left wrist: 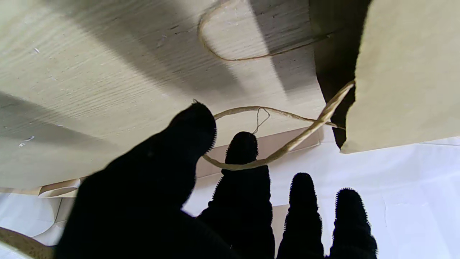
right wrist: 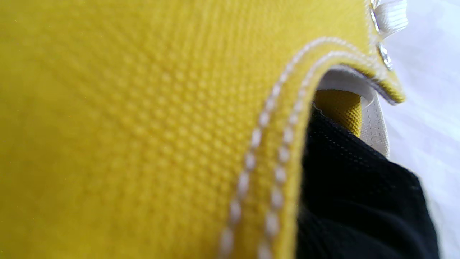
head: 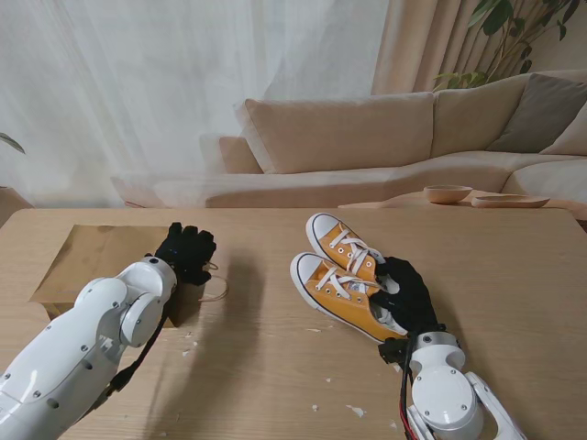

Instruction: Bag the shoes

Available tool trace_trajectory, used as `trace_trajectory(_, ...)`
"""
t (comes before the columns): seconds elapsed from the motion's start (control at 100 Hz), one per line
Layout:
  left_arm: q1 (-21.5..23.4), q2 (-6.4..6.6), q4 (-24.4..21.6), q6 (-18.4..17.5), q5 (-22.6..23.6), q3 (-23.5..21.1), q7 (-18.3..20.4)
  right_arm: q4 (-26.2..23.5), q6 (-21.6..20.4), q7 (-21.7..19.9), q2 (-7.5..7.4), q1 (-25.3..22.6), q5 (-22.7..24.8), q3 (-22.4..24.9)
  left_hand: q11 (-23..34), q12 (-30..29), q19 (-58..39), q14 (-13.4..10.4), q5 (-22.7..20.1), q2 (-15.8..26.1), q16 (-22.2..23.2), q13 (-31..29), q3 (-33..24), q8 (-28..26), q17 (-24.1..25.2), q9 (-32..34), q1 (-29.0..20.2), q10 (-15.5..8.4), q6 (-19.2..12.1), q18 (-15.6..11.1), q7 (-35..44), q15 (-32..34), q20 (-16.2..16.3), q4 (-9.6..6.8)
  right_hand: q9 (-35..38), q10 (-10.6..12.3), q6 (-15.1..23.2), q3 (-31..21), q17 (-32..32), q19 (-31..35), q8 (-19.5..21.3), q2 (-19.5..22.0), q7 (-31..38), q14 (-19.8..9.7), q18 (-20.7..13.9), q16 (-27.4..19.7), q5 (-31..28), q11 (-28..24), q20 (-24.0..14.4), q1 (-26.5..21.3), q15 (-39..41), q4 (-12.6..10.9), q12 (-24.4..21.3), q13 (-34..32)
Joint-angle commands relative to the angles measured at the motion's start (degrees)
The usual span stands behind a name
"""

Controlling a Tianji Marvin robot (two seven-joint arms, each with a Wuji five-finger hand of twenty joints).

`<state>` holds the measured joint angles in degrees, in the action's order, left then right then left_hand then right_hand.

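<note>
Two yellow canvas shoes with white laces lie side by side mid-table, the farther shoe [head: 337, 243] and the nearer shoe [head: 337, 298]. My right hand [head: 404, 291] is closed over their heels. In the right wrist view a black finger [right wrist: 345, 169] is tucked inside a yellow collar [right wrist: 161, 118]. A brown paper bag [head: 96, 261] lies flat at the left, its mouth facing the shoes. My left hand [head: 187, 252] is at that mouth. One twine handle [left wrist: 287, 145] runs across my finger [left wrist: 242, 154] and behind the thumb. The other handle [head: 216, 288] lies on the table.
White crumbs [head: 354, 411] dot the wooden table [head: 514, 266] near me. Beyond the far edge stand a beige sofa [head: 367, 137], and a wooden bowl [head: 448, 193] and tray [head: 510, 200] at the back right.
</note>
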<state>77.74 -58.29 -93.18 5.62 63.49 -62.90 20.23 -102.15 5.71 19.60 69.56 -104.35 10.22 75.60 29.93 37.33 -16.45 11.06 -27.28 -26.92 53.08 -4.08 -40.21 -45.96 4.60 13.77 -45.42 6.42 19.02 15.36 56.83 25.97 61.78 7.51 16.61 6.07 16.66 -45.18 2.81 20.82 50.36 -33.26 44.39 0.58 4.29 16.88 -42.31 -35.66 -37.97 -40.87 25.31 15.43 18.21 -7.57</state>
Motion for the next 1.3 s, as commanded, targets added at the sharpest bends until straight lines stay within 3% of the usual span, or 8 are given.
trace_trajectory(0.0, 0.3, -0.24, -0.5, 0.8, -0.1, 0.2, 2.1, -1.6, -0.5, -0.4, 0.62, 0.1, -0.3, 0.0, 3.3, 1.7, -0.1, 1.1, -1.4, -3.0, -1.5, 0.6, -1.1, -7.2, -0.5, 1.2, -2.0, 1.9, 6.4, 2.3, 11.6, 3.3, 1.5, 1.75, 2.0, 1.9, 9.3, -3.5, 0.2, 1.0, 3.7, 12.4, 5.4, -0.7, -0.4, -0.2, -3.4, -5.5, -1.8, -2.4, -0.6, -2.5, 2.3, 0.2)
trace_trajectory(0.12, 0.8, -0.23, -1.4, 1.4, 0.0, 0.1, 2.8, -1.6, -0.5, -0.4, 0.62, 0.1, -0.4, 0.0, 10.0, 6.8, -2.1, 2.1, -10.0, -4.7, -2.6, -0.5, -8.8, -19.9, -2.5, 5.4, 0.3, 2.8, 11.7, 4.2, 21.2, 10.1, 3.3, 2.09, 2.1, 1.8, 9.2, -3.6, 0.2, 1.0, 3.7, 12.4, 5.4, -0.7, -0.4, -0.2, -3.5, -5.5, -1.8, -2.5, -0.6, -2.5, 2.3, 0.1)
trace_trajectory(0.19, 1.4, -0.33, -1.8, 0.5, 0.5, -0.4, 1.5, -1.5, -0.5, -0.6, 0.58, 0.2, -0.4, -0.1, 14.7, 11.5, -5.7, 4.0, -22.6, -2.7, -3.6, -3.4, -13.2, -25.2, -3.0, 11.6, 3.1, 3.6, 11.0, 5.9, 23.6, 13.2, 3.2, -1.33, 2.0, 1.8, 9.1, -3.6, 0.2, 1.0, 3.7, 12.4, 5.4, -0.6, -0.4, -0.2, -3.5, -5.5, -1.8, -2.5, -0.6, -2.5, 2.3, 0.2)
trace_trajectory(0.3, 3.1, -0.68, -2.6, -0.8, 0.5, -1.8, -2.6, -1.5, -0.5, -1.2, 0.41, 0.3, -0.2, -0.4, 14.3, 22.3, -18.3, 7.1, -31.3, 1.2, -4.3, -6.8, -6.8, -29.9, 1.1, 21.9, 0.7, 6.3, 10.9, 7.6, 23.8, 15.0, -5.3, 1.30, 2.1, 1.7, 9.0, -3.7, 0.2, 1.0, 3.7, 12.4, 5.4, -0.6, -0.3, -0.2, -3.5, -5.5, -1.8, -2.6, -0.6, -2.5, 2.3, 0.2)
trace_trajectory(0.42, 5.3, -1.60, -3.3, -1.2, -4.0, -3.5, -9.3, -1.4, -0.5, -2.6, 0.01, 0.5, 0.5, -0.9, 13.0, 21.8, -22.8, 10.9, -38.1, 4.5, -4.2, -9.0, -4.9, -30.6, 1.9, 28.9, -0.4, 10.3, 12.7, 9.3, 21.8, 15.2, -11.6, 1.32, 2.1, 1.7, 8.7, -3.6, 0.2, 1.0, 3.6, 12.4, 5.4, -0.6, -0.3, -0.2, -3.5, -5.5, -1.8, -2.6, -0.5, -2.5, 2.3, 0.1)
trace_trajectory(0.54, 7.5, -2.20, -4.6, -3.8, -8.0, -6.0, -12.4, -0.7, -0.8, -4.7, -0.56, 1.1, 1.4, -1.9, 12.7, 21.0, -23.4, 12.1, -40.1, 8.0, -3.8, -9.3, -3.5, -31.7, 2.2, 31.1, -0.8, 12.1, 13.1, 9.8, 19.6, 15.3, -13.7, 1.16, 2.2, 1.6, 8.7, -3.6, 0.4, 1.1, 3.7, 12.6, 5.5, -0.6, -0.3, -0.1, -3.4, -5.5, -1.8, -2.7, -0.4, -2.5, 2.3, 0.1)
trace_trajectory(0.7, 10.2, -2.33, -8.2, -7.2, -14.6, -9.0, -10.7, 1.4, -1.5, -7.5, -1.21, 3.0, 1.9, -3.8, 13.2, 16.5, -20.4, 11.6, -39.4, 13.5, -3.4, -7.4, 0.8, -34.0, 2.5, 29.2, -1.1, 13.3, 14.2, 9.2, 15.5, 14.3, -14.0, -1.69, 2.3, 1.6, 8.7, -3.4, 0.3, 1.0, 3.9, 12.8, 5.6, -0.7, -0.3, -0.1, -3.3, -5.4, -1.8, -2.8, -0.3, -2.5, 2.3, 0.1)
trace_trajectory(1.29, 12.8, -1.76, -12.8, -13.4, -23.1, -11.4, -5.1, 7.9, -4.3, -14.3, -2.72, 10.3, 4.0, -11.1, 12.9, 16.6, -16.3, 10.9, -37.2, 13.5, -2.9, -5.9, 2.4, -38.5, 3.1, 26.5, 0.1, 13.2, 13.4, 8.4, 9.0, 12.8, -8.5, -1.53, 2.0, 1.7, 9.0, -2.4, 0.5, 1.0, 4.8, 13.8, 5.7, -0.8, -0.2, -0.1, -2.1, -5.4, -1.8, -2.8, -0.3, -2.5, 2.3, 0.1)
